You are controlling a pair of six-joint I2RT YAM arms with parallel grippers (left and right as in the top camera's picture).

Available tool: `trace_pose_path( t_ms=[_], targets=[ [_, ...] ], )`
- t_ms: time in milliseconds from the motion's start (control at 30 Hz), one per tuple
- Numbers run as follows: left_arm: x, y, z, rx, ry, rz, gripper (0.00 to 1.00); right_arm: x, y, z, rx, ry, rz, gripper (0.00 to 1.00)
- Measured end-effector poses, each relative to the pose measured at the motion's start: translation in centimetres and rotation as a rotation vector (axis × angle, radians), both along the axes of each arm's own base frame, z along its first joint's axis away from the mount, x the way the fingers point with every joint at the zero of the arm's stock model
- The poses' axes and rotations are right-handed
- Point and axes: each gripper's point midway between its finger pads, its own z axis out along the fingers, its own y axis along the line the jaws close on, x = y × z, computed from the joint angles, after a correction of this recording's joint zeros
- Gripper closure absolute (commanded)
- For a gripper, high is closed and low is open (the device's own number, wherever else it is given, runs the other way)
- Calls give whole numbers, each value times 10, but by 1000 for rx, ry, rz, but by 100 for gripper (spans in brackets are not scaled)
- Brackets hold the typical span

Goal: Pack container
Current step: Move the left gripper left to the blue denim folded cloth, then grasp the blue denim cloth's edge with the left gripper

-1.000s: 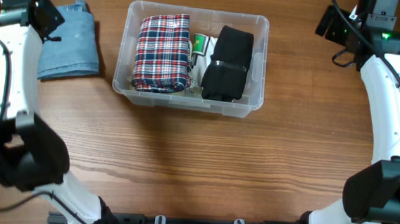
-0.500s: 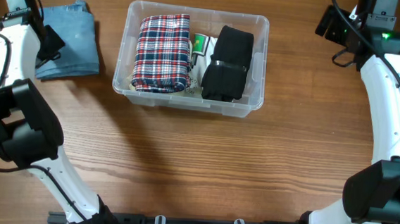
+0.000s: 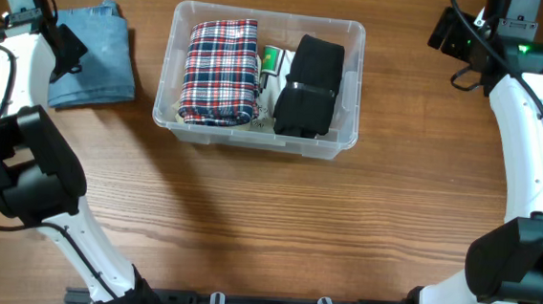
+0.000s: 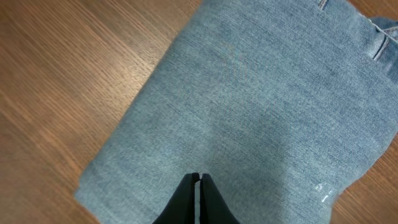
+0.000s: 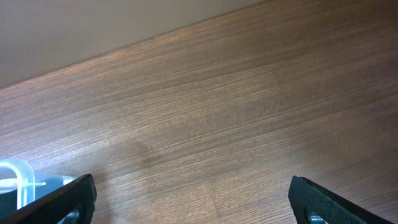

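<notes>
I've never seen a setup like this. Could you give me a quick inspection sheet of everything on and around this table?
Surface: brown wooden table, no spills seen.
Job's things: clear rectangular plastic bin holds a folded red plaid garment and a folded black garment; a folded light-blue denim garment lies outside it.
Clutter: small white-and-green item between the garments in the bin, kind unclear.
Grippers: left pincer shut, over the denim; right pincer open, over the table.
Cables: black cable at the right arm.
Surroundings: plain pale surface beyond the table edge.

One clear container, three folded garments: plaid, black, denim.
</notes>
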Motion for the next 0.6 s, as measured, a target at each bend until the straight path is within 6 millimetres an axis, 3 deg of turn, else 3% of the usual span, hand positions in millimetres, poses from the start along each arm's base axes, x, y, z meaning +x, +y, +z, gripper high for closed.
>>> trace_pose_path(
  t_ms=[233, 600],
  targets=[
    [-2, -8, -44, -66, 68, -17, 95, 0, 0, 0, 0, 0, 0, 0],
    [-29, -29, -52, -160, 184, 26, 96, 0, 0, 0, 0, 0, 0, 0]
  ],
)
